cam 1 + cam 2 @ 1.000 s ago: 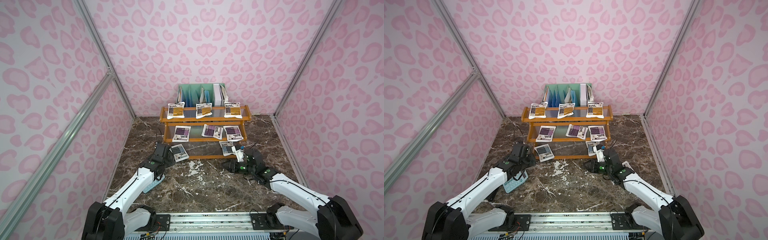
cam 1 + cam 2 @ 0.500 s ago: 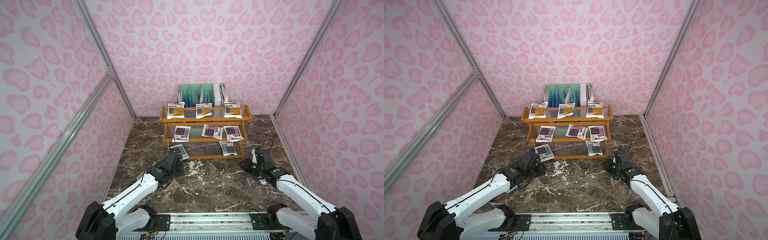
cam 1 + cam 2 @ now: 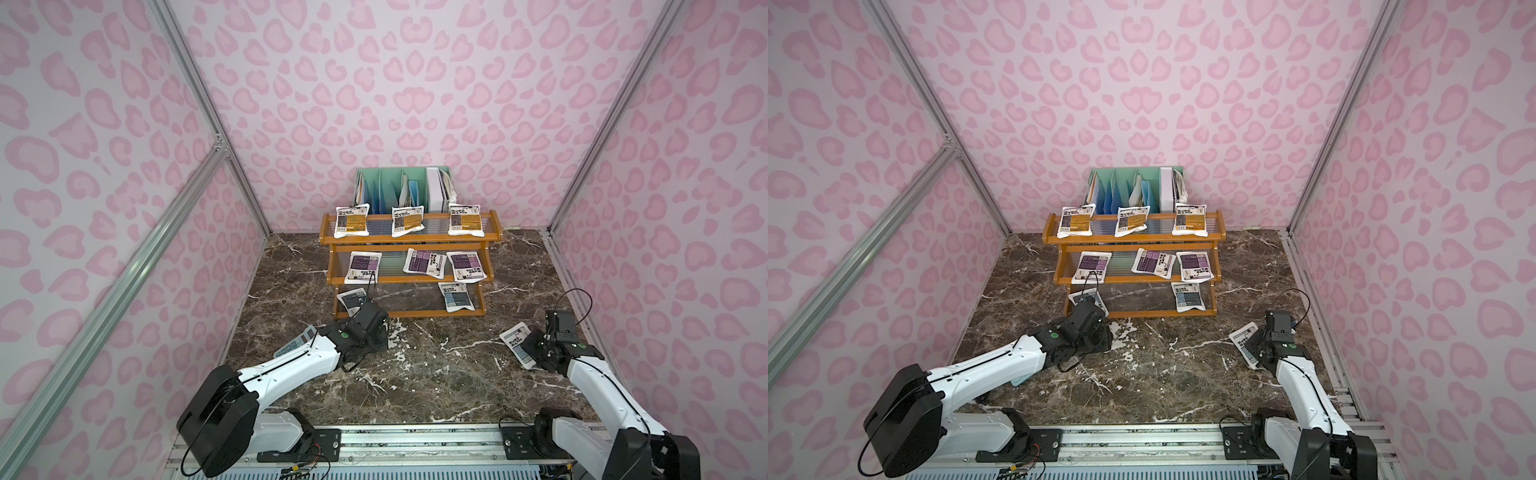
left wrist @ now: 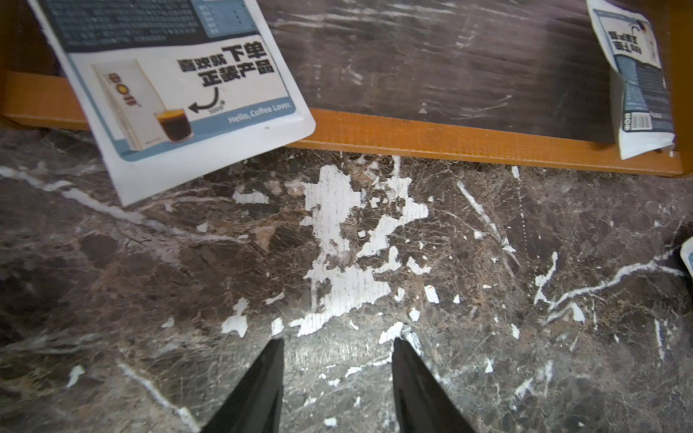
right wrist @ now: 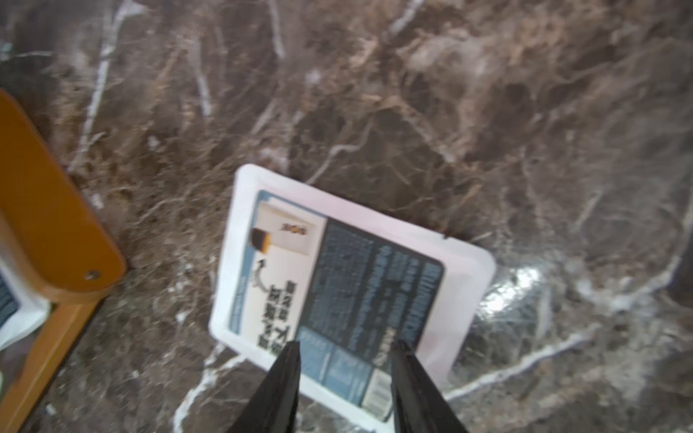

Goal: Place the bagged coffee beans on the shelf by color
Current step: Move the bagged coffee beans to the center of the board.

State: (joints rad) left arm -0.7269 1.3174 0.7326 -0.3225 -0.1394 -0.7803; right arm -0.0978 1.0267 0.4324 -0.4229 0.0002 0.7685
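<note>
**A:** Which bag is not yet on the rack?

**B:** One small flat white pillow pouch with a grey-blue label (image 5: 337, 270). It lies flat on the dark brown marble-patterned tabletop (image 3: 436, 374), off the right end of the orange-brown wooden three-tier shelf (image 3: 415, 314) and apart from it. Three orange-labelled pouches (image 3: 407, 222) fill the top tier and three purple-labelled pouches (image 3: 424, 262) the middle. Two grey-blue-labelled pouches (image 3: 456, 297) sit at the ends of the bottom tier, with room between them.

**A:** And the pincers?

**B:** The right pincer (image 5: 348, 345) has its jaws standing apart over the loose pouch's barcode end. Nothing is clamped, and blur hides whether the tips touch it. The left pincer (image 4: 337, 341) is parted too and empty, above bare tabletop in front of the shelf's bottom rail.

**A:** How will that pouch handle?

**B:** Light, I'd judge, and soft: loose beans shifting inside smooth film that may slip. Lying flat, it offers little to pinch. I'd take the sealed seam at the near end, or a corner, where the film is flat and stiffer. Held there, the rest will likely droop, so land the free end on the ribbed plastic first.

**A:** Any risk?

**B:** The bottom tier's left pouch (image 4: 180, 93) overhangs the front rail, so a nudge could tip it off.
</note>
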